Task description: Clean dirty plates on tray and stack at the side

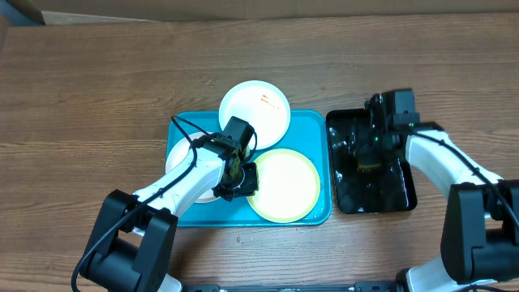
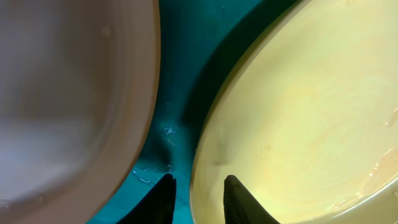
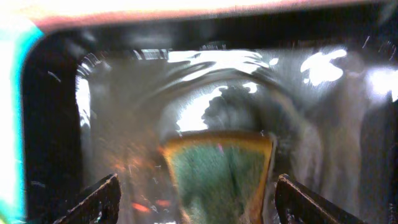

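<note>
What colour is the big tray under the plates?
The tray is turquoise blue, seen best in the overhead view.

white plates (image 1: pixel 255 109), yellow-green plate (image 1: pixel 284 185), on turquoise tray (image 1: pixel 313 128)

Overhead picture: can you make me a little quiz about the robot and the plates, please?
1. How many plates lie on the turquoise tray?
2. True or false: the left gripper is shut.
3. What sits in the black tray below the right gripper? A) sponge B) spoon C) cup
Key: 1. three; 2. false, it is open; 3. A.
</note>
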Robot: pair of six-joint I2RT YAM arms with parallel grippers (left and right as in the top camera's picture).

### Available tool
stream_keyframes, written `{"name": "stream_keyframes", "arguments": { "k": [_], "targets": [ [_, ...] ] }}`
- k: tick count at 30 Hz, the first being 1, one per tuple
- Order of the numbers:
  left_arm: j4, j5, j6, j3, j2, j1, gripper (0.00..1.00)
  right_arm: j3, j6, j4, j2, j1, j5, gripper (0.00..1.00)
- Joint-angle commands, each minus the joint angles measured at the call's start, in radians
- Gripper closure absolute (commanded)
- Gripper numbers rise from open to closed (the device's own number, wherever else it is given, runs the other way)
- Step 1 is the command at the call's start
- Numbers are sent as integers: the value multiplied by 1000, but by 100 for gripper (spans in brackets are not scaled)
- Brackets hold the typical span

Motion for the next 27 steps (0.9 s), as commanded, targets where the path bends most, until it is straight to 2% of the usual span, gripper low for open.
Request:
{"name": "stream_keyframes", "arguments": {
  "k": [1,11,12,14,17,27],
  "targets": [
    [1,6,12,6,13,1,73,128,13,-48,-21,-4,-32,19],
    [18,-6,12,3,34,1,79,287,77,-258,-22,-109,-32,16],
    [18,-6,12,3,36,1,80,293,80,-268,-22,-126,-32,15],
    [17,2,14,3,36,1,90,298,80,-288,-22,-161,-32,14],
    [-22,25,42,22,33,10,96,298,80,-315,-22,-210,-32,13],
    [-221,24,159,208,33,66,96,298,79,-340,-22,-328,-32,8]
  ]
}}
